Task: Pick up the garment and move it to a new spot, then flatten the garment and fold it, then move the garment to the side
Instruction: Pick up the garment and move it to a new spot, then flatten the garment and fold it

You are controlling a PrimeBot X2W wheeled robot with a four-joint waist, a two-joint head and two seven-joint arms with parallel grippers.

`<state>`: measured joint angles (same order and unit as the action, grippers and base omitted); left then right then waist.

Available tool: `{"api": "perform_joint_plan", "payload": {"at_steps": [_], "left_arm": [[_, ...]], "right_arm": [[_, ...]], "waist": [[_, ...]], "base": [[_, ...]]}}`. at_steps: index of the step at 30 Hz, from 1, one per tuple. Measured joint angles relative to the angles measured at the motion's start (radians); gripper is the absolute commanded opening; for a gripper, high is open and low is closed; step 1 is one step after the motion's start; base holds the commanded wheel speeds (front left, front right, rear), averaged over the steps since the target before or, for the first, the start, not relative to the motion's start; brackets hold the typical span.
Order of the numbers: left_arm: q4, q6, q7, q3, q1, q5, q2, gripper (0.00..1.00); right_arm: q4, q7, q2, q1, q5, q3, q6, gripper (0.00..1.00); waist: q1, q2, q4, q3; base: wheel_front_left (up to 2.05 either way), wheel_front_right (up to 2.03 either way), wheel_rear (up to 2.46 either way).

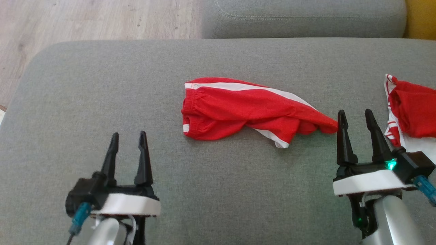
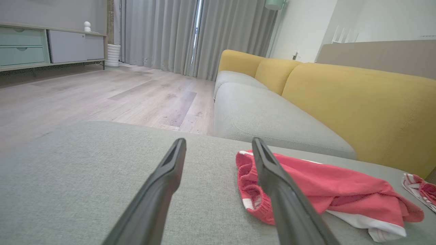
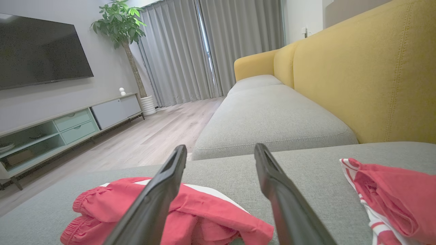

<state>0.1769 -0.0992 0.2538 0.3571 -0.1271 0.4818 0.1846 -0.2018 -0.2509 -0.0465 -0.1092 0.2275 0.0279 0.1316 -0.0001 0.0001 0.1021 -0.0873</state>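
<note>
— Step in hand?
— Looks like the very first: the picking up. No cloth lifted yet, to judge by the lie of things.
— Whereabouts of the shorts [image 1: 238,109]?
— About the middle of the grey sofa cushion [image 1: 102,85], red with white stripes, crumpled and twisted. Waistband to the left, legs trailing right, with one end drawn to a point just beside the right hand [image 1: 355,111].
— Touching it?
— Cannot tell from the head view; close, at any rate. From the right wrist, seen low and to the left, partly behind one finger.
— And the hands?
— Both released, fingers spread, holding nothing. Left hand [image 1: 129,133] apart from the cloth, below and to the left of the waistband; from its own wrist, the waistband just past one finger.
— Anything else about?
— A second garment [image 1: 412,112], red and white too, at the cushion's right edge just beyond the right hand. Probably not the one to work on.
— Next move, then?
— Likely a reach forward and down onto the shorts. Calls for a pinch on a raised fold or on the waistband, deep enough to catch cloth rather than merely press into soft upholstery. Then a lift clear before carrying to a new spot.
— One hand or two?
— Hard to say. Nearest the leg end, the right; nearest the waistband, the left. Worth keeping clear of the other garment on the right.
— Flattening and folding?
— All ahead, going by the twist and bunching.
</note>
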Motion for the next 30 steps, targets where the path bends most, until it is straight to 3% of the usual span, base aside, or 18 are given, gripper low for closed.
{"api": "perform_joint_plan", "payload": {"at_steps": [5,12,20,24,30], "left_arm": [[-0.015,0.044,0.0,-0.045,0.032,-0.065,-0.056,1.0],[0.005,0.104,0.0,-0.071,0.027,-0.123,-0.097,1.0],[0.038,0.144,0.0,-0.064,-0.025,-0.136,-0.133,1.0],[0.043,0.144,0.0,-0.029,-0.041,-0.127,-0.135,1.0],[0.04,0.118,0.0,0.042,-0.058,-0.075,-0.137,1.0]], "right_arm": [[-0.005,0.0,0.0,0.0,-0.004,0.008,0.0,1.0],[-0.022,0.05,-0.016,-0.074,-0.087,0.105,0.0,1.0],[-0.138,0.234,-0.189,-0.346,-0.019,0.372,0.0,1.0],[-0.224,0.298,-0.274,-0.448,0.092,0.529,0.0,1.0],[-0.337,0.341,-0.363,-0.587,0.231,0.678,0.0,1.0]], "waist": [[0.0,0.0,0.007,0.001],[0.0001,0.0,0.038,-0.032],[0.0003,0.0,0.12,-0.089],[0.0003,0.0,0.176,-0.114],[0.0003,0.0,0.256,-0.151]], "base": [[0.0,0.0,0.0],[0.0,0.0,0.0],[0.0,0.0,0.0],[0.0,0.0,0.0],[0.0,0.0,0.0]]}}
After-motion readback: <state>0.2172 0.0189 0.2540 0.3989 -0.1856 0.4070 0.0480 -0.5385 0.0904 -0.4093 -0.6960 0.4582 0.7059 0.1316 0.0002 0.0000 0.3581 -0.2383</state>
